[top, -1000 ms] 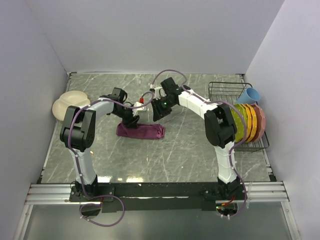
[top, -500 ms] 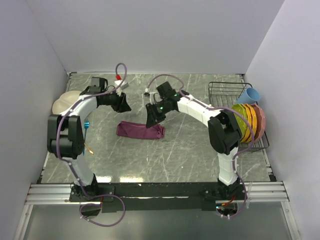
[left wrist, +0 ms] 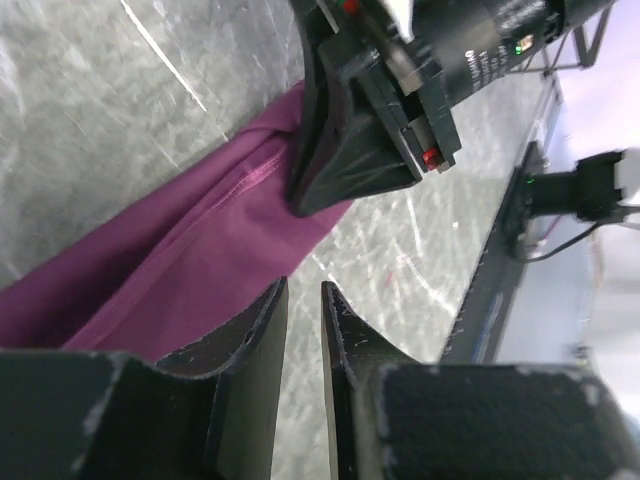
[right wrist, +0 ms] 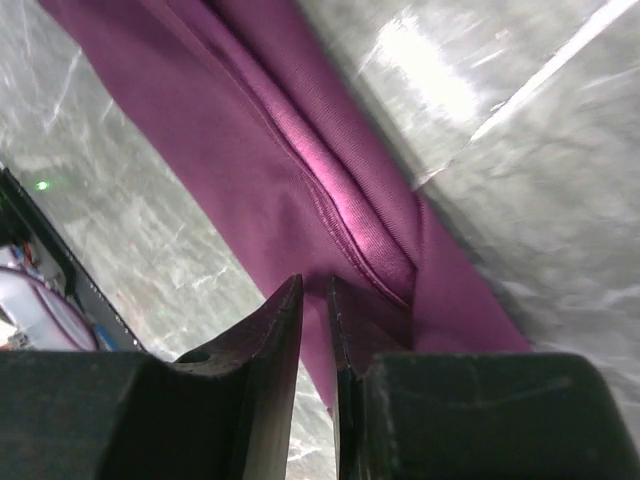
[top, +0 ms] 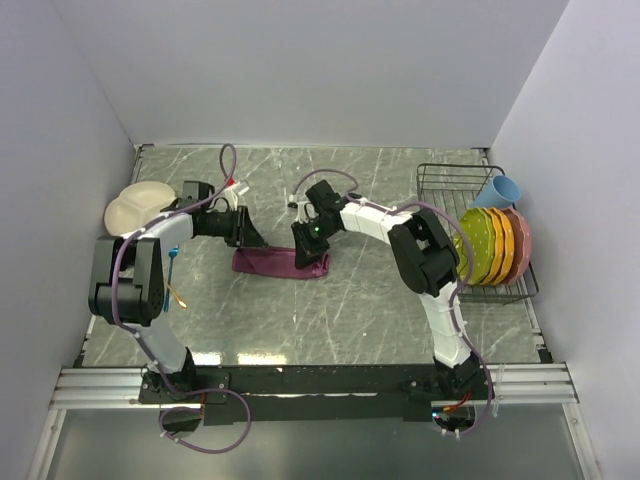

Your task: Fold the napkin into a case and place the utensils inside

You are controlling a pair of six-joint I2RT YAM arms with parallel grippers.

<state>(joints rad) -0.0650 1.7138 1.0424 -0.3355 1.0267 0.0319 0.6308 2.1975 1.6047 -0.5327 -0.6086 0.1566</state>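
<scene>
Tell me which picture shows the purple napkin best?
The top view. Only there does the whole napkin show, end to end, as a long folded strip. The right wrist view shows just a stretch of it very close, with its folds and seam. The left wrist view shows another stretch, partly hidden.

Bright, even overhead light, soft shadows in the top view. White glare streaks the glossy grey marbled surface point(right wrist: 440, 60) beside the maroon-purple cloth napkin point(right wrist: 250, 170). The black left tool point(left wrist: 304, 287) looks slightly soft.
</scene>
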